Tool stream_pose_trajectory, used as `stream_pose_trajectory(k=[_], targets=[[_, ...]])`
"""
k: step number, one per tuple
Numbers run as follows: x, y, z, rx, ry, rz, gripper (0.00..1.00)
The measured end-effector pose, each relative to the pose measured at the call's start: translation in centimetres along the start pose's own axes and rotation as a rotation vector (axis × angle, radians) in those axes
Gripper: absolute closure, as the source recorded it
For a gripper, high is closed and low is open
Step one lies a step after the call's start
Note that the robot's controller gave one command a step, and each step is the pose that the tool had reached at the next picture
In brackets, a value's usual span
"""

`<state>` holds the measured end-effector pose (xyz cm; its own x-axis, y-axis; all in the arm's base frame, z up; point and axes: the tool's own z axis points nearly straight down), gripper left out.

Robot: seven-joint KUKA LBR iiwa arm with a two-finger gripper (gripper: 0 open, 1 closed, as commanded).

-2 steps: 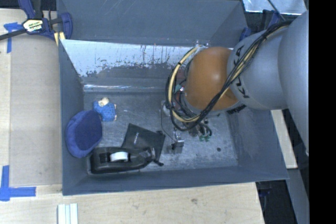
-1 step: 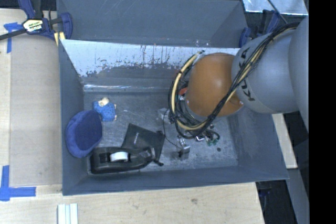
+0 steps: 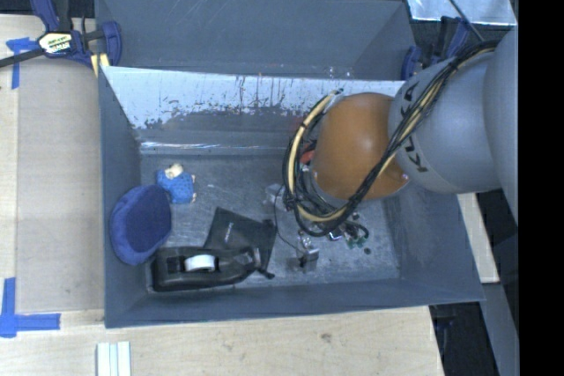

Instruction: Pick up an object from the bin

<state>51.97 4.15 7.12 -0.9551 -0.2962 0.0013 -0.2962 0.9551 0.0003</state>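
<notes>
**Robot arm lowered into a grey bin beside a tape dispenser**

A grey metal bin (image 3: 119, 277) with sloping walls sits on a pale wooden table (image 3: 264, 348); behind it the room is dark. The bin's floor is scuffed, and its far wall carries dark streaks and speckles.

Near the front wall lies a black plastic tape dispenser (image 3: 207, 267) holding a white roll. A flat black angular piece (image 3: 238, 233) rests just behind the dispenser, touching it. To the dispenser's left and slightly behind lies a round dark-blue fabric cap (image 3: 139, 223). Further behind is a small blue toy with a cream tip (image 3: 176, 183).

The silver arm, with its orange wrist cover (image 3: 352, 145) and looped cables, reaches in from the right. Its gripper (image 3: 306, 258) sits low over bare floor, just right of the dispenser's end. Whether it is open or closed cannot be told.
</notes>
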Motion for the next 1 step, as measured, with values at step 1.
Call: stream_pose_trajectory(k=[1], targets=[[-2.08, -0.68, 0.09, 0.001, -0.007, 0.116, 0.00]])
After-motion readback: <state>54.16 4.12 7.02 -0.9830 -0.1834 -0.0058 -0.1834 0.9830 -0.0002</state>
